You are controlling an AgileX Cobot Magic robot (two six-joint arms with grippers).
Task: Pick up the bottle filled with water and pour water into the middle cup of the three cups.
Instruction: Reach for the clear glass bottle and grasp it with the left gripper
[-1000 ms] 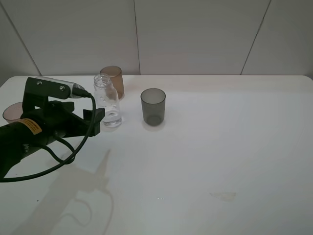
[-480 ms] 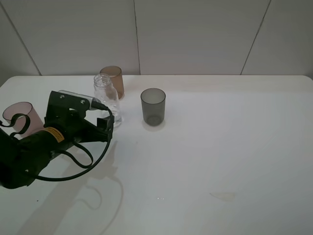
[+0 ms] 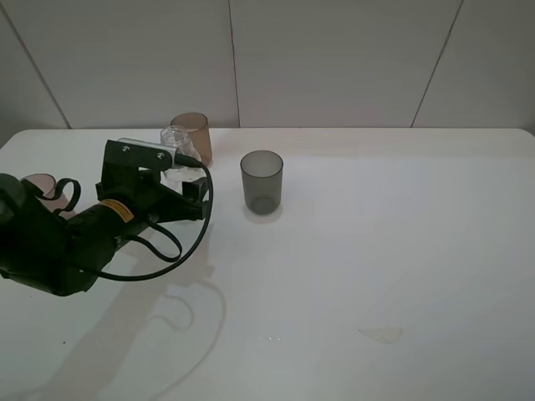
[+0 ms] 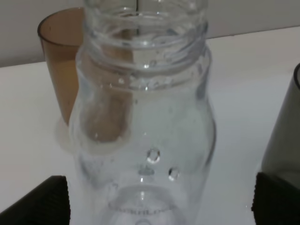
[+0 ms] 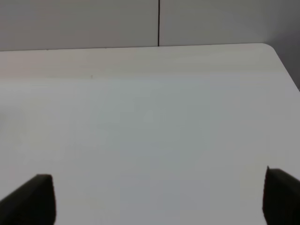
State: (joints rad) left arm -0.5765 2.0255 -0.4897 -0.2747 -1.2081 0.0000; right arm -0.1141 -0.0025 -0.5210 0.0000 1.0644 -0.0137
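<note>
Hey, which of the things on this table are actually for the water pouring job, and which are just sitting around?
For the job:
bottle, standing between the fingers of the open left claw
amber cup, the one to pour into

Just lying about:
grey cup
pink cup, partly hidden
faint stain on the table
right claw, open, holding nothing

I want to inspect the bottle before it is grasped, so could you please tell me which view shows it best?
The left wrist view: the bottle fills the frame, threaded neck and droplets clear. The exterior high view shows only its neck and upper body above the left arm. The right wrist view shows none of it.
</note>
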